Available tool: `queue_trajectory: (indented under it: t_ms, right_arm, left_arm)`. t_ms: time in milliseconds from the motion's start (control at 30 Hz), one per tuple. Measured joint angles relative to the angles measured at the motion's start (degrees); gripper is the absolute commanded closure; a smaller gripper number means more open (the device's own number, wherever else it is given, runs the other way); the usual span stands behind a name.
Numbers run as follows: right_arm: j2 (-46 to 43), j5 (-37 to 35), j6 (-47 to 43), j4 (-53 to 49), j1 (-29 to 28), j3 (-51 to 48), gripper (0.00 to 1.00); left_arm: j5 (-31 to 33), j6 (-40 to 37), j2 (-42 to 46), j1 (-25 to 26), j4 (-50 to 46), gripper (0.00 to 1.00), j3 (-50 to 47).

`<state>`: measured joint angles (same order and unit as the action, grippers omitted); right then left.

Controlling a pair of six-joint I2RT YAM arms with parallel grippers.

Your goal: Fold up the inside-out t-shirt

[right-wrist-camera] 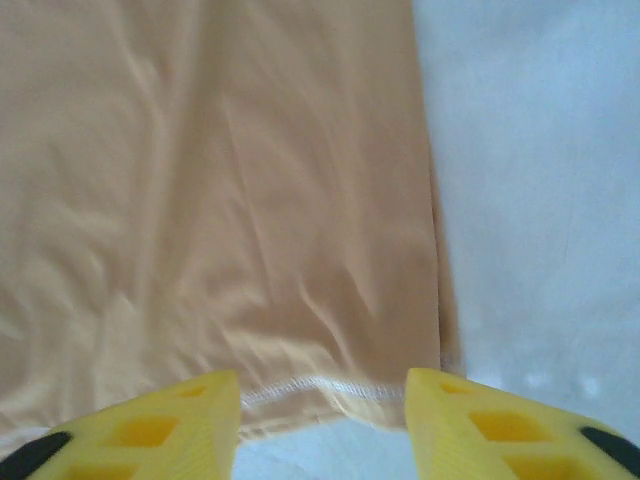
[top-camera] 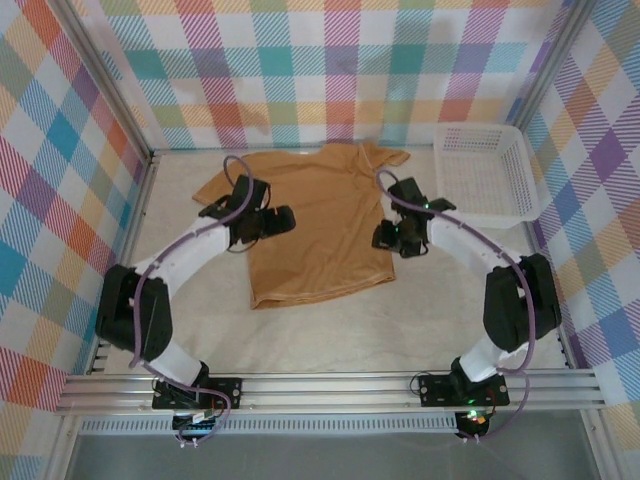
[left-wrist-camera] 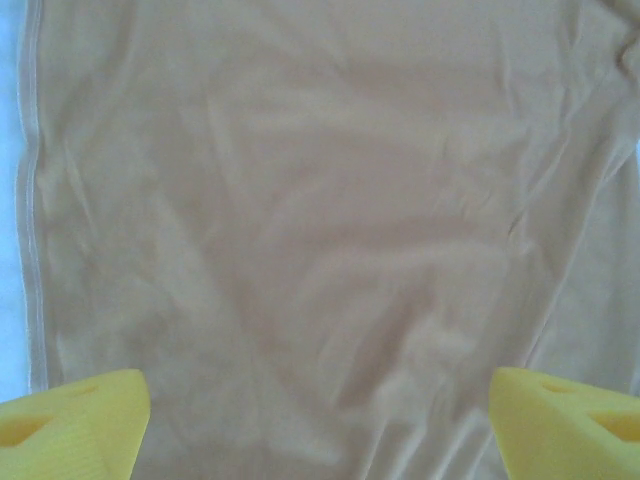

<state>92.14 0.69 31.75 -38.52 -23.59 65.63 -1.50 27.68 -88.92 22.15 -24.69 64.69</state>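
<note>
Right wrist: t-shirt (right-wrist-camera: 200, 180) hem corner beneath right hand (right-wrist-camera: 321, 388).

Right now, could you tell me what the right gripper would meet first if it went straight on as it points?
Probably the t-shirt, at its stitched hem just ahead of the half-open right gripper; nothing seems to lie between, though depth is hard to judge.

table (top-camera: 330, 335), perhaps cloth-covered | t-shirt (top-camera: 320, 215) spread flat | basket (top-camera: 480, 170) far-right corner
</note>
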Motion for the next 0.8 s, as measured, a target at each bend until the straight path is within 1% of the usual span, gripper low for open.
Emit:
queue_trajectory:
  t_ms: [133,300,667,733,800]
  right_arm:
    - [0.02,-0.04,3.32,1.07,-2.45,-6.12,0.55]
    - [1.49,-0.28,6.4,3.76,-4.24,-6.78,0.55]
    - [3.91,-3.08,7.96,5.57,-4.39,-8.2,0.52]
    - [3.91,-3.5,8.04,5.49,-4.39,-8.81,0.53]
    - [3.93,-4.09,8.09,5.53,-4.39,-8.92,0.58]
  left_arm:
    - [-0.66,1.57,4.02,-0.11,1.66,0.12,-9.53]
    - [-1.57,2.97,5.99,-0.11,2.67,0.12,-15.15]
    - [-0.94,3.13,10.69,-0.11,2.38,0.12,-16.57]
    - [-0.72,3.15,11.19,-0.11,2.36,0.12,-16.57]
    - [-0.55,3.13,11.32,-0.11,2.36,0.12,-16.57]
